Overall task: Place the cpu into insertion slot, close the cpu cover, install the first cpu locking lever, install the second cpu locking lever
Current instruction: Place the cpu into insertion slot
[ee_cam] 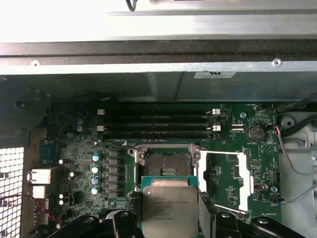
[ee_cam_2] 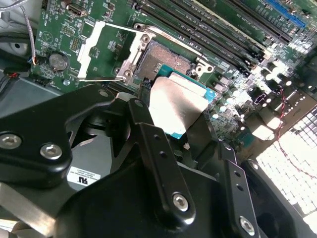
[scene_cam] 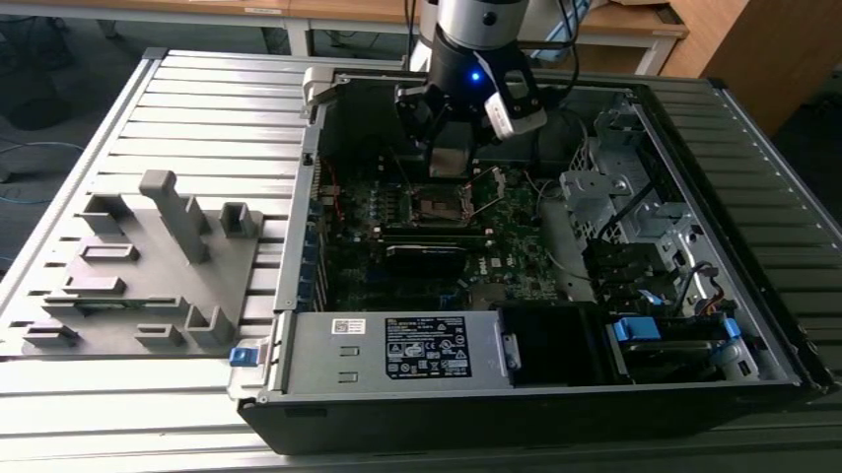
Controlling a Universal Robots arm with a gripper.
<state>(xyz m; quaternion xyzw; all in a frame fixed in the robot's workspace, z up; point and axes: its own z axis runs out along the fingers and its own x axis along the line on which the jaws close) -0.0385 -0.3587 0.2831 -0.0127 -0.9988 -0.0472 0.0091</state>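
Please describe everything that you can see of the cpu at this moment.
The cpu is a flat square chip with a dull grey metal face on a teal-edged board. The tool grips it by two opposite edges, holding it face up above the motherboard, near the open socket, not yet seated in it.

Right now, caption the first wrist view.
Gripper holds the cpu near the empty insertion slot; the cpu cover lies open.

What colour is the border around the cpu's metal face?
Teal-green, on the cpu, clearest in the second wrist view.
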